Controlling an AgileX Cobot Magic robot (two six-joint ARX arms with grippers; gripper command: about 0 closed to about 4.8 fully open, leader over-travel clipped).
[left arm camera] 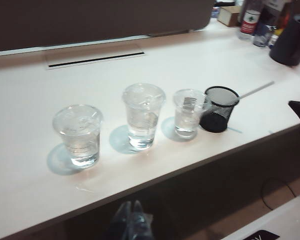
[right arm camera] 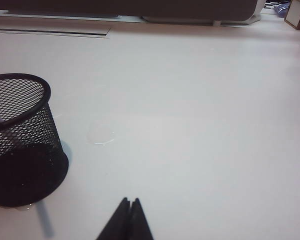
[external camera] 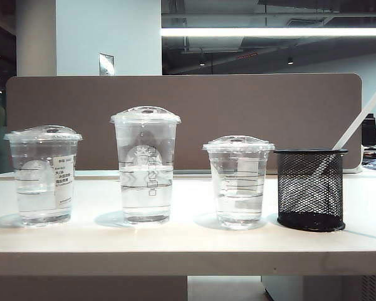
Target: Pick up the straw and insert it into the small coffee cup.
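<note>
Nearest you, both grippers hang near the bench's front edge, each empty. Your left gripper (left arm camera: 131, 220) has its fingers pressed together, tips blurred, below the front edge roughly in line with the middle cup. Your right gripper (right arm camera: 129, 220) is pinched closed too, low near the front edge, to the right of the black mesh holder (external camera: 311, 188). Further in, a row runs parallel to the front edge: the wide stickered cup (external camera: 44, 174) toward the left end, the tall logo cup (external camera: 145, 164) next, then the small coffee cup (external camera: 238, 180), lid on, with the holder just beside it at the right end of the row. The straw (external camera: 361, 113) stands in that holder, leaning out over its rim toward the bench's right edge. Along the far edge runs the brown divider panel (external camera: 238, 113).
</note>
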